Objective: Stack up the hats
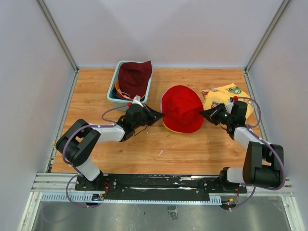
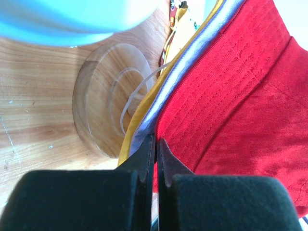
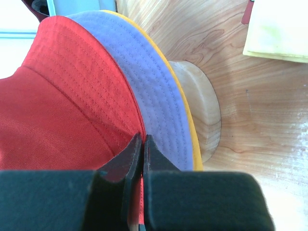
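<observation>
Now clamped shut on the red hat from both sides: left gripper on its left brim, right gripper on its right brim. Soft twill, rows of stitching along the brim, rounded crown. Stacked on the lavender hat and yellow hat, over the round wooden stand, mid-table. Also a crumpled maroon hat in the rectangular teal tub.

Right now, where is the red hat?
In the top view the red hat sits mid-table, between the teal tub and the yellow cloth, its brim pinched by the left fingers and right fingers.
</observation>
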Motion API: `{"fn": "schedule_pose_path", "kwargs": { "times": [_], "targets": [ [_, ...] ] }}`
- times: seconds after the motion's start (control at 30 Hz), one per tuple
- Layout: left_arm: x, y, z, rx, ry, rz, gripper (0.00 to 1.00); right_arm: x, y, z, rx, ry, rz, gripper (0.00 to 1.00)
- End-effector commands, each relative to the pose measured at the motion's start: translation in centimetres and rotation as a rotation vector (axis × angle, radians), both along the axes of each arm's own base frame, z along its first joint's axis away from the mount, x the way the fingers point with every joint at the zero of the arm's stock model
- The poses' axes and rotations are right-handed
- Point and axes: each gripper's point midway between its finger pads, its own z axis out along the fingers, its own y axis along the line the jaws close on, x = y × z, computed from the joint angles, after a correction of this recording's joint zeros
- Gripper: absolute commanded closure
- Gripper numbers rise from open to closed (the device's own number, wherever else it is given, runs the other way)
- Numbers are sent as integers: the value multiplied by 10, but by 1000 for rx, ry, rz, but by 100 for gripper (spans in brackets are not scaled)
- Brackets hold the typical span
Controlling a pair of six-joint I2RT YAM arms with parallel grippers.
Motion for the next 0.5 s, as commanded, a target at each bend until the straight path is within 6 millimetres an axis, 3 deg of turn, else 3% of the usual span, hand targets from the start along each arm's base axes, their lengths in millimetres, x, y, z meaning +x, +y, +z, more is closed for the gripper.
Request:
{"fn": "schedule_pose_path", "kwargs": {
  "times": [0.0,0.47],
  "targets": [
    [-16,14,-58,164,131,-37,100,-7,-17,-39,-85,119,-48,99],
    [-17,8,-68,187,156,-74,99,-9,-20,-53,-106,161,-50,99]
  ]
}}
